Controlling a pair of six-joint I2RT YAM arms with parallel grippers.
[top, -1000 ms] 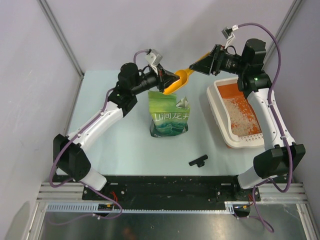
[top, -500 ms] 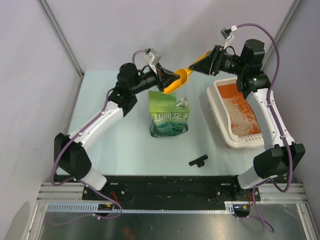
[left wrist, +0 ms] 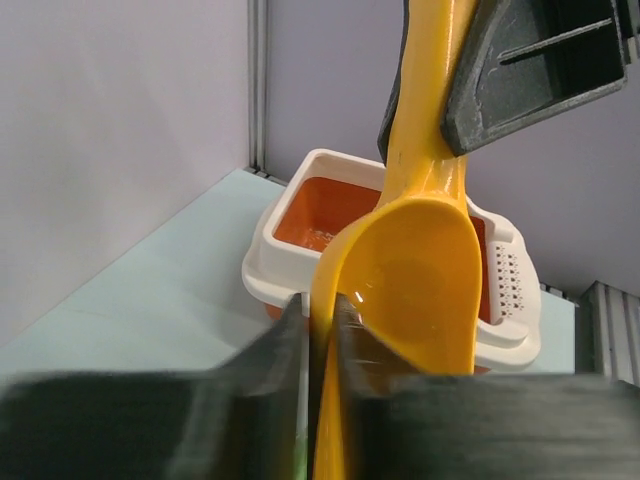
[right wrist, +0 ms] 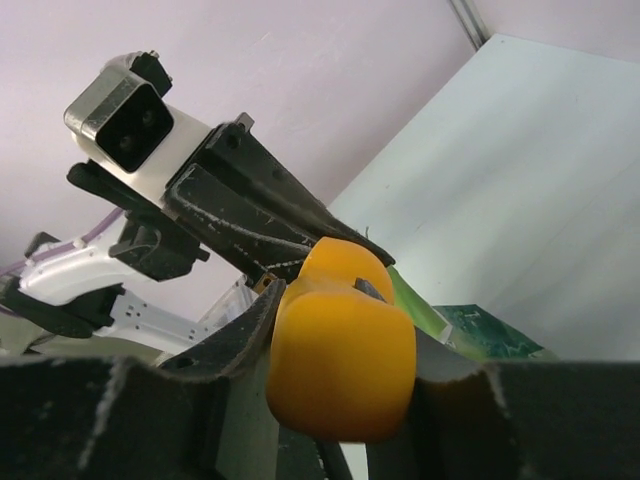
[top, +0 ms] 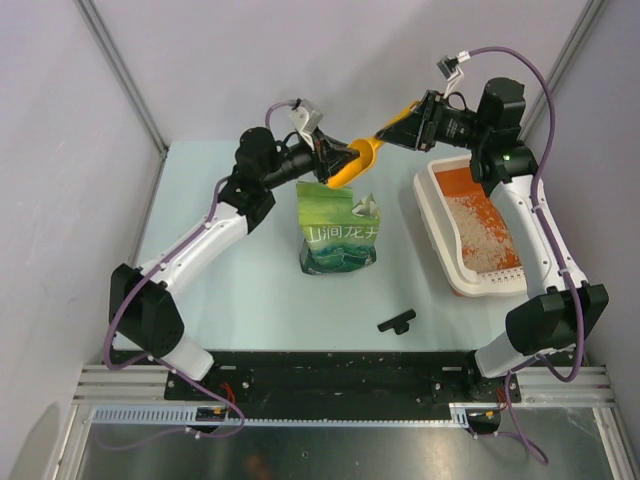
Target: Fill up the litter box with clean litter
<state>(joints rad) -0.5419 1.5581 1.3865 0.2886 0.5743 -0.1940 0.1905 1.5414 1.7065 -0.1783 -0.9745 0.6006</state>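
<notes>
The litter box (top: 438, 212) stands at the right, white with an orange inside; its near half holds pale beige clean litter (top: 482, 238). It also shows in the left wrist view (left wrist: 268, 252). An orange scoop (top: 364, 156) hangs in the air above the green bag (top: 338, 232). My left gripper (top: 338, 160) is shut on the rim of the scoop's bowl (left wrist: 420, 290), which looks empty. My right gripper (top: 410, 124) is shut on the scoop's handle (right wrist: 342, 365). Both grippers are left of the box.
The green printed bag stands upright with an open top at the table's middle, right under the scoop. A small black clip (top: 396, 321) lies near the front edge. Grey walls close in the back and sides.
The right wrist has shifted slightly to the left. Both grippers still hold the scoop in nearly the same place.
</notes>
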